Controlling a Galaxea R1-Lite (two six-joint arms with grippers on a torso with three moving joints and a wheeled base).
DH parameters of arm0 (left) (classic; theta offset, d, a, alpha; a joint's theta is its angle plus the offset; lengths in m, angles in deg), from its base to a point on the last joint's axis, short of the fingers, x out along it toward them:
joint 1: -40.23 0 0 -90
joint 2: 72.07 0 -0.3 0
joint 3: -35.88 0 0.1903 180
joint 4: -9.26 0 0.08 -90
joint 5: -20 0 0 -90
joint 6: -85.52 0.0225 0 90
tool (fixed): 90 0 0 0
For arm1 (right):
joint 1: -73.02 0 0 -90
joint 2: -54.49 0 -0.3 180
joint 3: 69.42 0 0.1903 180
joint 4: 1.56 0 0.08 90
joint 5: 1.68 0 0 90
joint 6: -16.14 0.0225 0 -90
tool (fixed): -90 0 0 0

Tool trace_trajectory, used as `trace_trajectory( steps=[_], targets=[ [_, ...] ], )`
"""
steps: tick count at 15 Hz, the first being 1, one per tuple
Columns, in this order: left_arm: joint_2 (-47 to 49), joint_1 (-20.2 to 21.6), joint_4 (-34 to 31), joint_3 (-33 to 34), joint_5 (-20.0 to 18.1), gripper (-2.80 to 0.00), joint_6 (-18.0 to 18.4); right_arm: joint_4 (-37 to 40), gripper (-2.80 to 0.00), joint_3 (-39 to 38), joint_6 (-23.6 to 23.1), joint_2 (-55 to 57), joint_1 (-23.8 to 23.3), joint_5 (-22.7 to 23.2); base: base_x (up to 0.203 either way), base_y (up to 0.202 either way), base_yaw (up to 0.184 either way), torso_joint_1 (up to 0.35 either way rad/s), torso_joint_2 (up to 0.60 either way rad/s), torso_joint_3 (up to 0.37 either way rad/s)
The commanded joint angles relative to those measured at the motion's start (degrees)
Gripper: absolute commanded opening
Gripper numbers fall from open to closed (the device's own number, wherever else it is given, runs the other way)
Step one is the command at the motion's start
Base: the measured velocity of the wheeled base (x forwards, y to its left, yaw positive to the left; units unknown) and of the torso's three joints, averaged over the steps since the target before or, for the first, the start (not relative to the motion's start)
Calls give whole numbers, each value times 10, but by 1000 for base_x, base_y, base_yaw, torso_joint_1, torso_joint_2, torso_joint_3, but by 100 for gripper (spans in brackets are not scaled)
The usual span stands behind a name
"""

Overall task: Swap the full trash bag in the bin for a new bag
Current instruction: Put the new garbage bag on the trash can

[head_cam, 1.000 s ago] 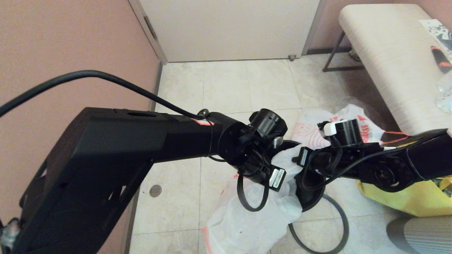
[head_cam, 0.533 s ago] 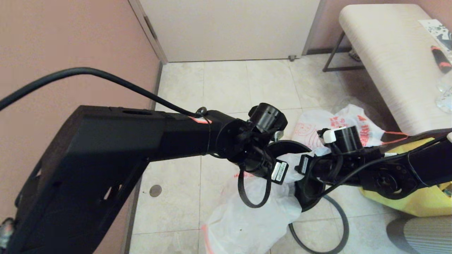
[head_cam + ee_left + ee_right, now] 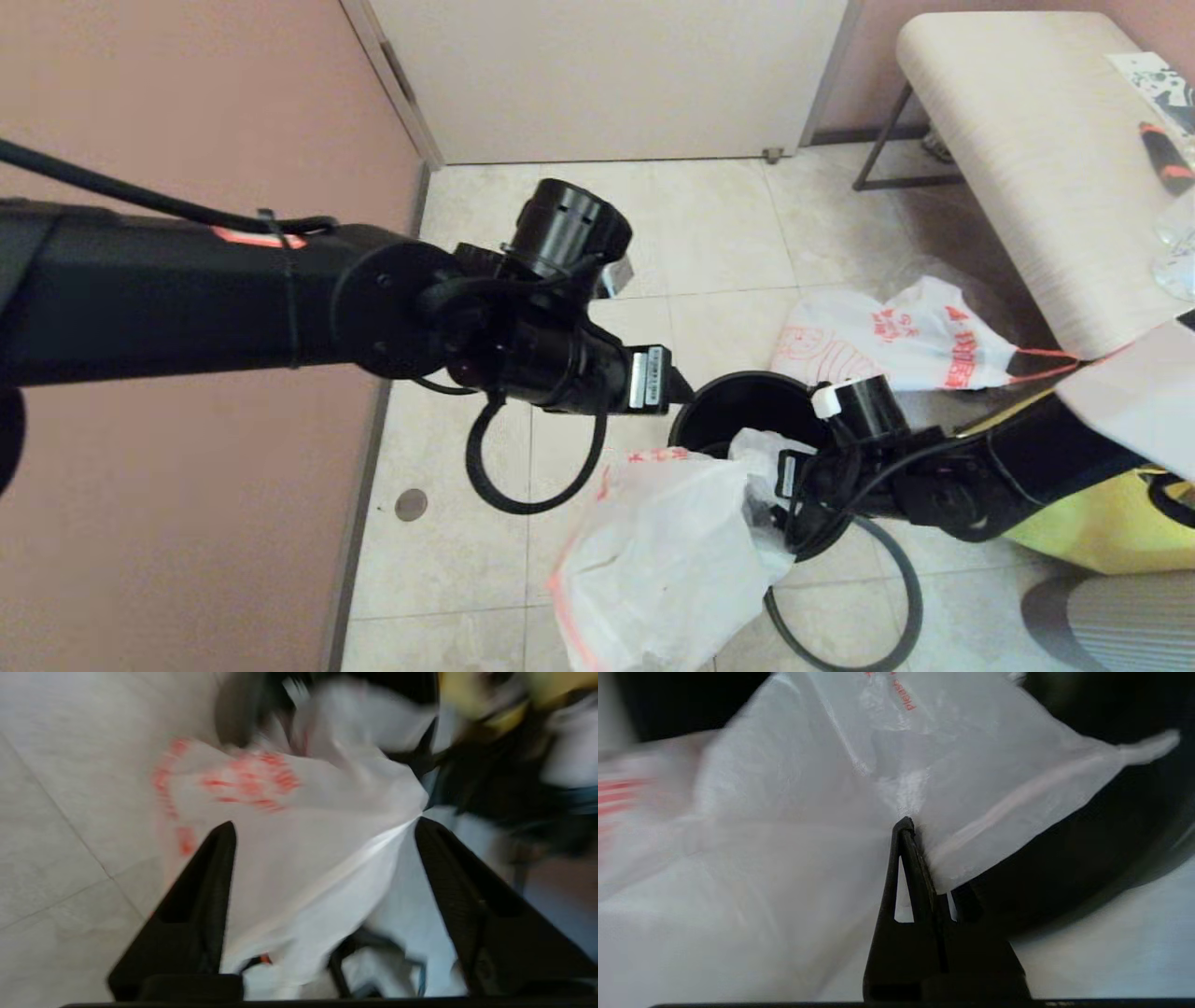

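The black bin (image 3: 747,411) stands on the tiled floor, and its thin grey hoop (image 3: 907,583) lies loose beside it. A white bag with red print (image 3: 667,551) hangs over the bin's near rim onto the floor. My right gripper (image 3: 903,823) is shut on a fold of this bag (image 3: 808,812) at the bin's wall (image 3: 1087,849); in the head view its tips (image 3: 770,495) are buried in the plastic. My left gripper (image 3: 324,826) is open and holds nothing, with the bag (image 3: 303,858) beyond its fingers. It hovers just left of the bin (image 3: 684,387).
A second white bag with red print (image 3: 896,336) lies behind the bin. A yellow shopping bag (image 3: 1102,532) sits to the right and a padded bench (image 3: 1027,140) stands at the back right. A pink wall (image 3: 187,93) runs along the left, with a door (image 3: 607,75) ahead.
My left arm has swung up and to the left, off the bin. My right gripper has sunk lower at the bin's near rim with the bag in it, and the bin's mouth now shows.
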Motion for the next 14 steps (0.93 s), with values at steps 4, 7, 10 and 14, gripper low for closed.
trace_trajectory(
  steps=[4, 7, 10, 14],
  targets=[
    [-67, 61, 139, 138, 2, 0, -10, 11, -280, 177, -69, 188, 2, -82, 0, 0, 0, 0, 0, 0],
    [-71, 89, 193, 171, -10, 0, -11, 66, -280, 331, -121, 273, 5, -138, 0, 0, 0, 0, 0, 0],
    [-82, 96, 199, 191, -15, 0, -11, 154, -280, 444, -160, 324, 0, -175, 0, 0, 0, 0, 0, 0],
    [-98, 102, 200, 252, -15, 0, -6, 165, 0, 386, -163, 251, 8, -191, 0, 0, 0, 0, 0, 0]
  ],
)
